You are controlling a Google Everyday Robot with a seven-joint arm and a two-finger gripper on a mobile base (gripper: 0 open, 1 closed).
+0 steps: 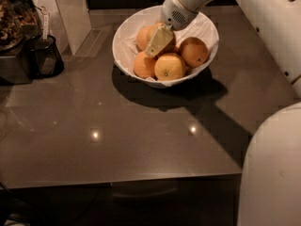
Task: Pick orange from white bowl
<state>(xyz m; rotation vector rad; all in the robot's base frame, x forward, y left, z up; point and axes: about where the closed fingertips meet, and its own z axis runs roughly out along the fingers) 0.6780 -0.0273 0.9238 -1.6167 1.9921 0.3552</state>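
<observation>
The white bowl (207,29) with a paper lining stands at the back middle of the dark table and holds several oranges. The large, paler orange (142,36) lies at the back left of the bowl, partly hidden by my gripper. My gripper (158,41) reaches down into the bowl from the upper right and has its fingers around an orange at the back. An orange with a dark stem dot (170,67) lies at the front, a deeper orange one (194,51) on the right, and another (143,65) at the front left.
A dark appliance and a black container (44,55) stand at the left edge. A pale upright panel (70,13) rises at the back left. My white arm and body (273,164) fill the right side. The table's front edge (122,180) runs across below.
</observation>
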